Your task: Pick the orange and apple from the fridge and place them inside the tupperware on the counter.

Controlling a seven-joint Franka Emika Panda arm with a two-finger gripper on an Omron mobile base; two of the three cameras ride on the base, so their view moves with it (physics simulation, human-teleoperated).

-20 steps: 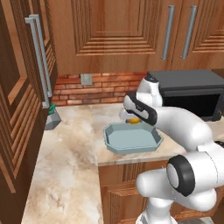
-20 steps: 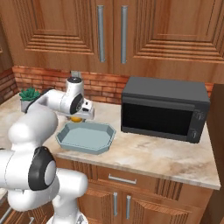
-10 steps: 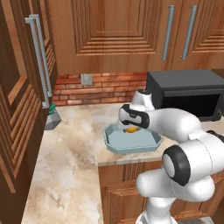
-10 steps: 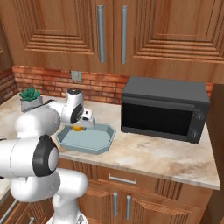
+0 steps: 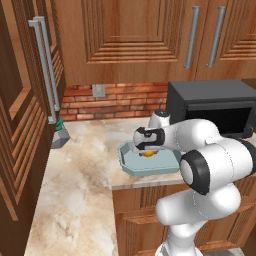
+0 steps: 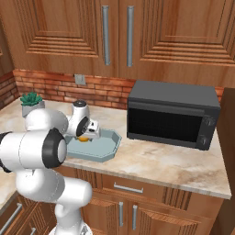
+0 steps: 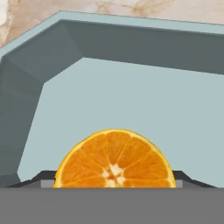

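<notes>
Jaws of your gripper point(image 7: 114, 186) clasp the orange point(image 7: 115, 159). You hold it low inside the tupperware point(image 7: 109, 100) on the counter point(image 5: 85, 170).

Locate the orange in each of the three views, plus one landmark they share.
Left base view: the orange sits right of centre, low inside the tupperware, just under the tool.
Right base view: left of centre, under the tool, at the tupperware's left end.
Hand view: bottom centre, cut face showing, between the dark finger tips.
Shared landmark: the tupperware's pale blue-grey rim.
</notes>
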